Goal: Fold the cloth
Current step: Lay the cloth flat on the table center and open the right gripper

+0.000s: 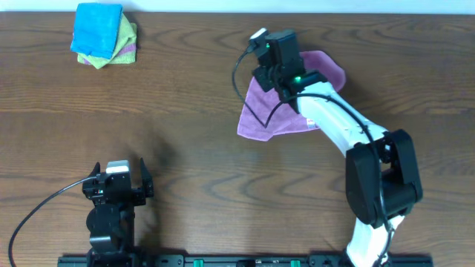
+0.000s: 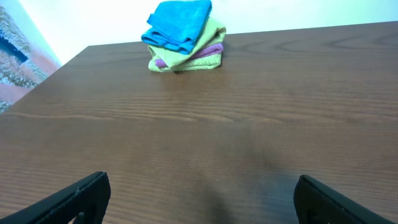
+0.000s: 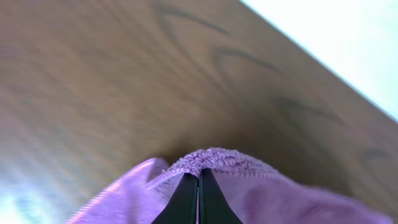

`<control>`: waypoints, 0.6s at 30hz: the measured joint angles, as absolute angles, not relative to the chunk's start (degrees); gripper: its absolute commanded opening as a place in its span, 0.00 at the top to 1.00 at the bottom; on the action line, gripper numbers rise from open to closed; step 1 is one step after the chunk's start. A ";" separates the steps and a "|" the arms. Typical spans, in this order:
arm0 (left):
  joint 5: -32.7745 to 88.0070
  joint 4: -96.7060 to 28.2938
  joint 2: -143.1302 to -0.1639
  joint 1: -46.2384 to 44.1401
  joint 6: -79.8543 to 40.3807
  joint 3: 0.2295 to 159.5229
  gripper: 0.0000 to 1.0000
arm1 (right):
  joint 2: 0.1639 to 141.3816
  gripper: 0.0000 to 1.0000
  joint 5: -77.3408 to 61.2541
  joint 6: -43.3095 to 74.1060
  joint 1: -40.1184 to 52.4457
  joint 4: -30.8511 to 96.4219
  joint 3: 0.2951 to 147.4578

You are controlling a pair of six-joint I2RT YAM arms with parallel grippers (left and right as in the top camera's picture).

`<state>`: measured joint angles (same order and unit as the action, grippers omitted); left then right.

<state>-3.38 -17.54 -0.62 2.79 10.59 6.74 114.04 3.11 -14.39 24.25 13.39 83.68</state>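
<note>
Overhead looks straight down; our low left wrist shares its distant towel stack (image 2: 185, 36); right wrist hugs the cloth (image 3: 211, 165).

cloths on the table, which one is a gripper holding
The lilac cloth, lying alone and pinched by the right gripper; the stacked cloths lie untouched.

The table (image 1: 185, 111) is being lit evenly from above, faint soft shadows are being cast, and the right wrist view is being blurred and washed out by glare lower left.
</note>
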 measured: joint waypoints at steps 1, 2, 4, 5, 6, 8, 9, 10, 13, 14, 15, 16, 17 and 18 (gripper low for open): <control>-3.38 -17.54 -0.62 2.79 10.59 6.74 0.05 | 114.04 0.99 2.31 -14.13 24.64 13.74 83.66; -3.38 -17.54 -0.62 2.79 10.59 6.74 0.05 | 114.04 0.99 1.41 -13.91 25.06 14.00 83.68; -3.38 -17.54 -0.62 2.79 10.59 6.74 0.04 | 114.04 0.99 0.27 -13.65 25.76 14.79 83.68; -3.38 -17.54 -0.62 2.79 10.59 6.74 0.05 | 114.04 0.99 -0.32 -13.61 25.98 14.98 83.66; -3.38 -17.54 -0.62 2.79 10.59 6.74 0.04 | 114.04 0.99 -0.93 -13.52 26.22 15.16 83.66; -3.38 -17.54 -0.62 2.79 10.59 6.74 0.05 | 114.04 0.99 -2.22 -13.41 26.76 15.40 83.68; -3.38 -17.54 -0.62 2.79 10.59 6.74 0.05 | 114.04 0.99 -2.90 -13.39 27.05 15.49 83.68; -3.38 -17.54 -0.62 2.79 10.59 6.74 0.05 | 114.04 0.99 -3.33 -13.39 27.40 15.49 83.68; -3.38 -17.54 -0.62 2.79 10.59 6.74 0.05 | 114.04 0.99 -4.38 -13.39 28.58 15.49 83.68; -3.38 -17.54 -0.62 2.79 10.59 6.74 0.05 | 114.04 0.99 -4.58 -13.39 29.10 15.46 83.68; -3.40 -17.54 -0.62 2.79 10.59 6.74 0.05 | 114.04 0.99 -4.82 -13.39 29.56 15.40 83.68; -3.38 -17.54 -0.62 2.79 10.59 6.74 0.05 | 114.04 0.99 -5.06 -13.37 30.02 15.20 83.66; -3.38 -17.54 -0.62 2.79 10.59 6.74 0.05 | 114.04 0.99 -5.23 -13.37 30.39 14.92 83.68; -3.38 -17.54 -0.62 2.79 10.59 6.74 0.05 | 114.04 0.99 -5.37 -13.19 30.70 14.61 83.68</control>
